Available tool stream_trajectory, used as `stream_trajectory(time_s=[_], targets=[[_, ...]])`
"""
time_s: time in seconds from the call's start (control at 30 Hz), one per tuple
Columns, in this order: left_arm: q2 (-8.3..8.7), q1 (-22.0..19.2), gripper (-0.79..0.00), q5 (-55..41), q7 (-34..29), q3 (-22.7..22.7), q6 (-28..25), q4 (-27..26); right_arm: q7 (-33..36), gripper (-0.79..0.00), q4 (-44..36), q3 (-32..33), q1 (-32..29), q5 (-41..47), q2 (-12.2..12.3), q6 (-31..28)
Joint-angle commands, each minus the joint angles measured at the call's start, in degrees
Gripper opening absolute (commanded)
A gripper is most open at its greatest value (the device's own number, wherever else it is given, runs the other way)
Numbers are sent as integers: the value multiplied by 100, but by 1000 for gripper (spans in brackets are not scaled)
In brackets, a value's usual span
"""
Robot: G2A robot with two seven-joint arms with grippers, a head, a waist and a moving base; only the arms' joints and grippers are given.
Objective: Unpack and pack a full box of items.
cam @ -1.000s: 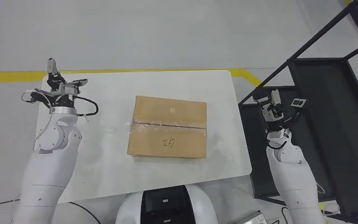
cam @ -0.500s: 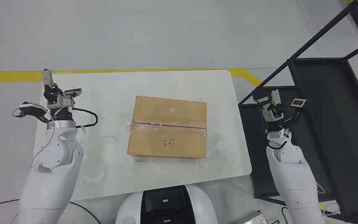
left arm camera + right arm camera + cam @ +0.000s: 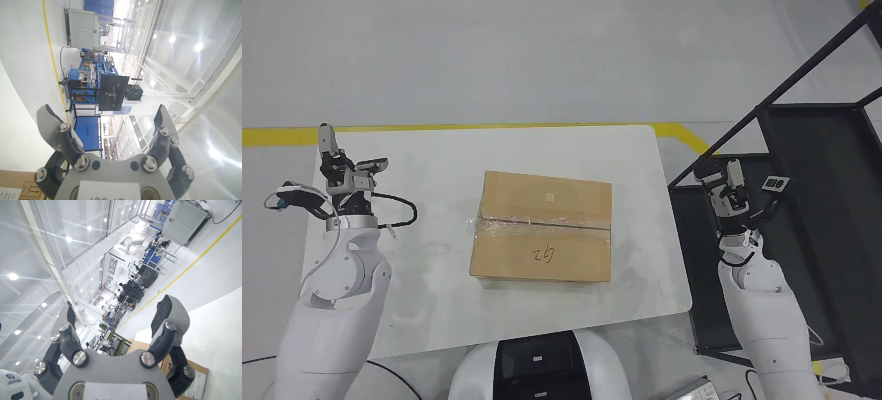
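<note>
A closed brown cardboard box (image 3: 542, 225), taped along its middle seam with clear tape, lies at the centre of the white table (image 3: 642, 170). My left gripper (image 3: 342, 160) is raised over the table's far left corner, well clear of the box. In the left wrist view the left gripper (image 3: 103, 117) is open and empty, pointing up at the room, with a corner of the box (image 3: 17, 181) behind it. My right gripper (image 3: 724, 180) hangs just off the table's right edge. In the right wrist view the right gripper (image 3: 117, 311) is open and empty, with the box (image 3: 196, 374) behind it.
A black metal rack (image 3: 822, 190) stands close to the right of the table, right beside my right arm. A yellow floor line (image 3: 492, 127) runs behind the table. Bare tabletop surrounds the box on all sides.
My left arm has drawn slightly back toward the table's left edge and turned its wrist, then held still. The right arm and the box have not moved.
</note>
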Motion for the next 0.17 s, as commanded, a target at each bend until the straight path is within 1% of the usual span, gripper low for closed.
stream_trajectory(time_s=[0.0, 0.13], targets=[[0, 0, -1, 0, 0, 0, 0, 0, 0, 0, 0, 0, 0, 0, 0, 0], [0, 0, 0, 0, 0, 0, 0, 0, 0, -1, 0, 0, 0, 0, 0, 0]])
